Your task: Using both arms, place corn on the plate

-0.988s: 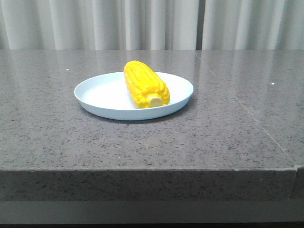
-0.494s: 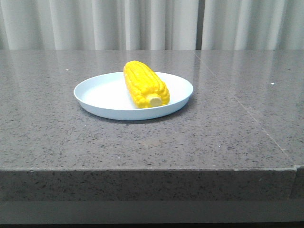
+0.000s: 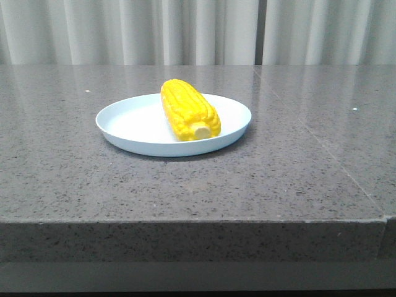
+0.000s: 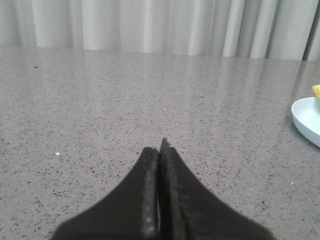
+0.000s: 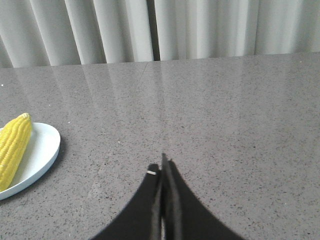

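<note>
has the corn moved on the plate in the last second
No. In the front view the corn lies in the same spot on the plate, stub end toward the camera, unchanged against the table's seam line.

light: bright and even, from above | shadows: small soft one under the plate (image 3: 124, 137) | glare: pale streaks of the curtain (image 3: 185, 31) shine on the table (image 3: 185, 192) | blur: wrist views soft on the close dark fingers (image 4: 150, 200) | front view sharp

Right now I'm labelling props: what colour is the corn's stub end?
Pale cream-yellow, lighter than the corn kernels; front view shows it best.
</note>
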Available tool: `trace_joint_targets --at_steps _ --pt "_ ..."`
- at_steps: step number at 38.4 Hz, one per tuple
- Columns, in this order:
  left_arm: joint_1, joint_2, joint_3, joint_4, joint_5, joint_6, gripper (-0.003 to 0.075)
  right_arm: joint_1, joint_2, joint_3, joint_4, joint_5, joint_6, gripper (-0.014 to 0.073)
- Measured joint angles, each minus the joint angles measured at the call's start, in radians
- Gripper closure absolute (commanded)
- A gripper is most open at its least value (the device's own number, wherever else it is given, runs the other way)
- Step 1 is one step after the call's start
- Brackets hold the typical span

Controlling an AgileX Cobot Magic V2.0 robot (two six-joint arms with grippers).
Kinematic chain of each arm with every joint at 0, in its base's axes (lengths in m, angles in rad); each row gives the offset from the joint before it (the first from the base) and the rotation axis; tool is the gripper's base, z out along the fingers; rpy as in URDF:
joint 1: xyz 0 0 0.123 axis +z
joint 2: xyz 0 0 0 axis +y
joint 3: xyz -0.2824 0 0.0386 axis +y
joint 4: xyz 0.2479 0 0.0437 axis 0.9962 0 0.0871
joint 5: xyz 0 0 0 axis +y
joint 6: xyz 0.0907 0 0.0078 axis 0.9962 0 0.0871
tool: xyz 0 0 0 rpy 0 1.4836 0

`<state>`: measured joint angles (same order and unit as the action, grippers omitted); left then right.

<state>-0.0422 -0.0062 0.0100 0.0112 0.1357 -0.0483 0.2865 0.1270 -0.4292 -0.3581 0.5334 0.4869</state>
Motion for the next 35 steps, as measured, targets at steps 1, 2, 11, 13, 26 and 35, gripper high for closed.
trace_joint_targets --at_steps 1,2,11,13,26,35 --pt "0.000 0.000 0.000 0.000 0.000 0.000 0.0741 0.000 0.000 0.000 0.000 0.000 0.000 0.0653" --pt "0.000 0.000 0.000 0.000 0.000 0.000 0.0741 0.000 0.000 0.000 0.000 0.000 0.000 0.0653" --pt "0.000 0.000 0.000 0.000 0.000 0.000 0.0741 0.000 0.000 0.000 0.000 0.000 0.000 0.0653" --pt "0.000 0.000 0.000 0.000 0.000 0.000 0.0741 0.000 0.000 0.000 0.000 0.000 0.000 0.0653" --pt "0.000 0.000 0.000 0.000 0.000 0.000 0.0741 0.000 0.000 0.000 0.000 0.000 0.000 0.0653" --pt "0.000 0.000 0.000 0.000 0.000 0.000 0.0741 -0.010 0.000 0.038 0.031 -0.023 -0.050 0.0653"
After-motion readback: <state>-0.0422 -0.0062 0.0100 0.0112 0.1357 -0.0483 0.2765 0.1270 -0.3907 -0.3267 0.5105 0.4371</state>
